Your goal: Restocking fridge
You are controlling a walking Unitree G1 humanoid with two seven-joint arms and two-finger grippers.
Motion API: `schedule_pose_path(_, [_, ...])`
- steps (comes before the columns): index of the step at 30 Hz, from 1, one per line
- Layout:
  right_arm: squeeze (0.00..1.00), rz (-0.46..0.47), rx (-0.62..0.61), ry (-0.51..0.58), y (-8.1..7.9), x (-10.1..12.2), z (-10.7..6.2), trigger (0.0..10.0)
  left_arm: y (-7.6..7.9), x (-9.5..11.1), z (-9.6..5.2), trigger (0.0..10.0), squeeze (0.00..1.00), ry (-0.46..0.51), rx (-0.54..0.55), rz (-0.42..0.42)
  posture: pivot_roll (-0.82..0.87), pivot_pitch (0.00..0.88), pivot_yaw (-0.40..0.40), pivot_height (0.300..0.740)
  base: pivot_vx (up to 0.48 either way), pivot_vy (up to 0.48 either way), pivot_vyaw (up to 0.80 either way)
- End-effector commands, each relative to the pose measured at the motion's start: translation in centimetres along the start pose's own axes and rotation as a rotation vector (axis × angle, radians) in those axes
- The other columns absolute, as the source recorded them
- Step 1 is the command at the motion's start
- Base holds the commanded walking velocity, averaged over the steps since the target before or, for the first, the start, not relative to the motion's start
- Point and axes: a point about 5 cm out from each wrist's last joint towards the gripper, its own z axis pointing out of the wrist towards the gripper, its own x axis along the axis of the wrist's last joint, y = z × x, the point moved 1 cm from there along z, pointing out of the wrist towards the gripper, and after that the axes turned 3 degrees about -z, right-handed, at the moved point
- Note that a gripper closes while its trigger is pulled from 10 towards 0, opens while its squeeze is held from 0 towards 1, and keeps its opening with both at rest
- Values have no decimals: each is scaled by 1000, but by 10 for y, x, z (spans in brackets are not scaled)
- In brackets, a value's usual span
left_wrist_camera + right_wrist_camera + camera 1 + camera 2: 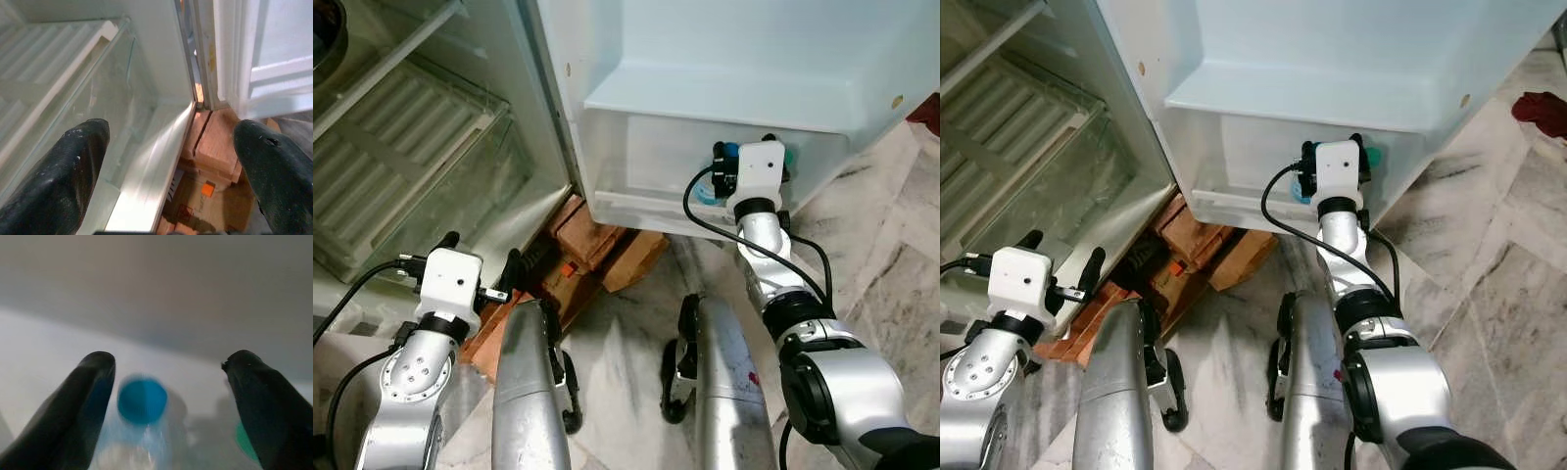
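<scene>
Fridge door shelf point(705, 147): clear bottle point(139, 431), blue cap, blurred.

Home kitchen: open fridge point(724, 88), marble floor point(891, 255)

No legible text, label, brand or number on anything in view.

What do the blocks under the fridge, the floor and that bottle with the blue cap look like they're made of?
The blocks look like rough reddish-brown brick or wood; it is hard to tell which. The floor seems to be polished marble or stone tile, pale with grey veins. The bottle between the right gripper's open fingers looks like clear plastic with a matte blue cap, though it is blurred.
</scene>
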Motion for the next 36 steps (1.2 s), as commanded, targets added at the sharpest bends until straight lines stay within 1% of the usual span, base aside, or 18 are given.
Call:
schedule_pose_path(1, [1000,57,17,2,-2,1,-3,10000,-3,-5,-1,10000,0,-15,15,9,98,254,5,557,0,0,0])
schedule_pose_path(3, [1000,91,26,-5,-3,-1,-8,10000,-4,-5,1,10000,0,-11,19,9,95,241,-1,557,0,0,0])
schedule_pose_path(4, [1000,97,46,-8,-5,-6,-17,10000,-4,-5,4,10000,0,-4,25,8,92,223,-10,557,0,0,0])
schedule_pose_path(8, [1000,129,53,-35,-6,-14,-30,10000,-3,-5,8,10000,0,7,29,3,88,205,-15,557,0,0,0])
schedule_pose_path(11, [1000,150,91,-47,-9,-20,-50,10000,-2,-4,12,10000,0,21,28,0,79,169,-15,557,0,0,0])
schedule_pose_path(12, [1000,179,130,-56,-13,-21,-61,10000,-1,-5,15,10000,0,24,23,-2,64,147,-7,557,0,0,0])
schedule_pose_path(14, [1000,191,143,-57,-15,-21,-65,10000,-1,-5,16,10000,0,25,21,-3,64,147,-7,557,0,0,0])
schedule_pose_path(15, [408,201,208,-25,-19,-14,-75,10000,2,-7,18,10000,0,27,11,-5,45,112,8,557,0,0,0])
schedule_pose_path(16, [408,201,233,-11,-21,-12,-78,10000,3,-8,19,10000,0,26,7,-6,42,103,10,557,0,0,0])
schedule_pose_path(17, [63,199,251,-2,-22,-11,-82,10000,3,-9,19,10000,0,25,4,-7,38,97,11,557,0,0,0])
schedule_pose_path(18, [0,187,267,-1,-21,-10,-90,10000,5,-9,18,10000,0,30,-3,-9,34,90,13,557,0,0,0])
schedule_pose_path(20, [0,175,287,-3,-22,-9,-98,10000,5,-9,18,10000,0,33,-9,-10,23,73,15,557,0,0,0])
schedule_pose_path(21, [0,145,293,-11,-21,-10,-106,10000,6,-10,17,10000,0,32,-11,-7,16,58,14,557,0,0,0])
schedule_pose_path(24, [0,147,308,-23,-20,-10,-115,10000,6,-13,17,10000,0,31,-10,-10,7,41,12,557,0,0,0])
schedule_pose_path(25, [0,131,269,-26,-16,-8,-119,10000,7,-12,16,10000,0,38,-5,-13,2,15,7,557,0,0,0])
schedule_pose_path(29, [0,101,189,-20,-7,-5,-126,10000,10,-9,13,10000,0,66,3,-14,12,0,-4,557,0,0,0])
schedule_pose_path(32, [0,163,110,-56,1,-8,-132,10000,15,2,12,10000,0,114,-10,-4,23,0,-14,557,0,0,0])
schedule_pose_path(36, [0,155,66,-71,3,-12,-132,10000,22,11,16,10000,0,151,-34,-4,24,0,-19,577,0,0,0])
